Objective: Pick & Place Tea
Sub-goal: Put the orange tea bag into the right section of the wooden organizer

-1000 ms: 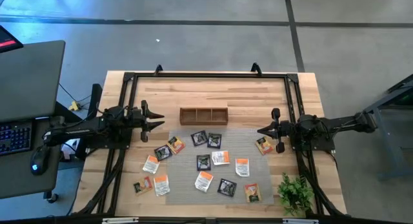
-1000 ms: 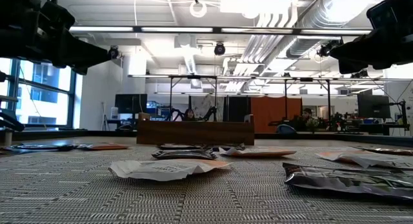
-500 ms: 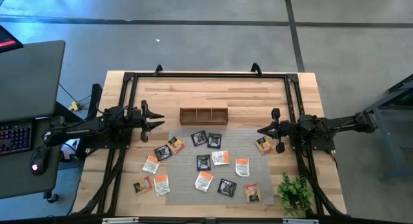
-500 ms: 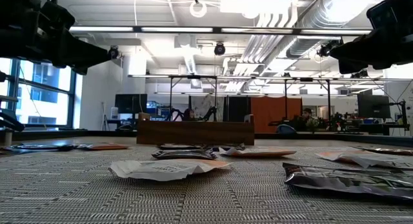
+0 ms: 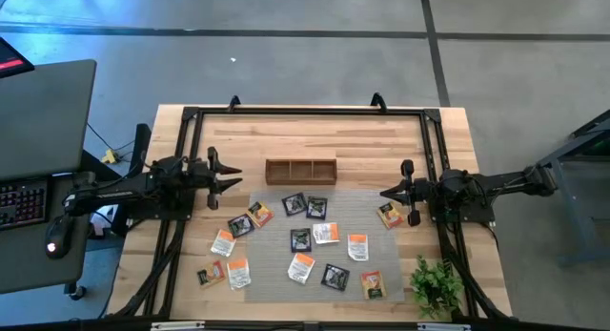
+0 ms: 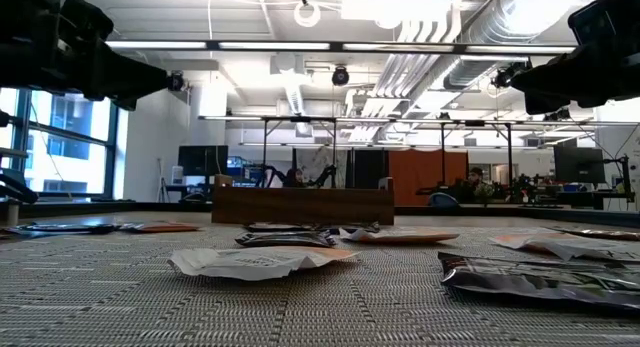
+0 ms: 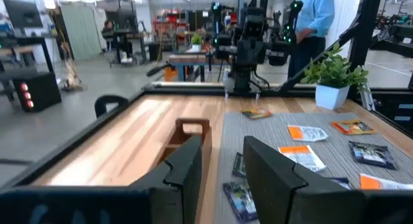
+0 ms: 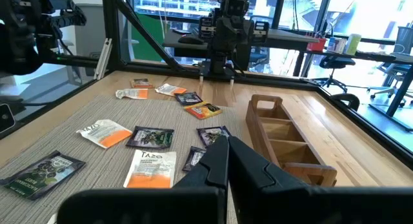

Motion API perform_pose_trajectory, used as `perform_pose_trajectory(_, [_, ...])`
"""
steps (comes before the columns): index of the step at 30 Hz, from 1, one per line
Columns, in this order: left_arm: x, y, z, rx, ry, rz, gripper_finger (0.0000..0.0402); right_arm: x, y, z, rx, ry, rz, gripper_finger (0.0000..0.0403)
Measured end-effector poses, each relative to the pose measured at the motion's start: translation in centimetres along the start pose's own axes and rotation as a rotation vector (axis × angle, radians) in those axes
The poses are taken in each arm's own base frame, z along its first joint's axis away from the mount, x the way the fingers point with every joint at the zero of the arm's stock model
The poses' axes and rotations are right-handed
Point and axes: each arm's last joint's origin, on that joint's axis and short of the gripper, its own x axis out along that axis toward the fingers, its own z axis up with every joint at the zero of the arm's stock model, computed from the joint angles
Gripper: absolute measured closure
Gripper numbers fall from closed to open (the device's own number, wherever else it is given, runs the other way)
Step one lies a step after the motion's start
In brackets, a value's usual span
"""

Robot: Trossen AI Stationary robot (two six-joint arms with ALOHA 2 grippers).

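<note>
Several small flat tea sachets lie scattered on a grey woven mat (image 5: 274,250) and on the bare wood to its left: black ones (image 5: 294,204), white-and-orange ones (image 5: 357,246), yellow-brown ones (image 5: 373,284). My left gripper (image 5: 235,178) hovers level at the table's left side, open, with nothing between its fingers (image 7: 187,172). My right gripper (image 5: 385,192) hovers level at the right side, shut and empty (image 8: 227,161); a yellow-brown sachet (image 5: 389,215) lies just beside and below it. Both are clear of the table in the low view.
A brown wooden three-compartment box (image 5: 301,171) stands beyond the mat's far edge, midway between the grippers. A small green plant (image 5: 436,285) sits at the near right corner. A black frame (image 5: 305,111) runs round the tabletop. A person (image 7: 316,17) stands beyond the table.
</note>
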Motion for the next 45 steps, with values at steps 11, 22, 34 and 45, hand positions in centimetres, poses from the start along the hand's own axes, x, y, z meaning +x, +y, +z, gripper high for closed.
perform_pose_trajectory(11, [0.0, -0.1, 0.3, 0.004, -0.031, -0.024, 0.0289, 0.0, 0.0, 0.0, 0.000, 0.000, 0.000, 0.0402])
perform_pose_trajectory(22, [0.0, -0.1, 0.4, -0.049, -0.043, -0.048, 0.0289, 0.0, -0.3, 0.2, -0.143, -0.008, -0.091, 0.0402])
perform_pose_trajectory(34, [0.0, -0.2, 0.1, -0.050, -0.012, -0.082, 0.0289, -0.1, -0.4, 1.0, 0.107, -0.103, -0.099, 0.0402])
perform_pose_trajectory(45, [0.0, 0.1, 0.3, -0.043, -0.031, 0.045, 0.0289, -0.2, -0.7, 1.3, 0.254, -0.146, -0.209, 0.0402])
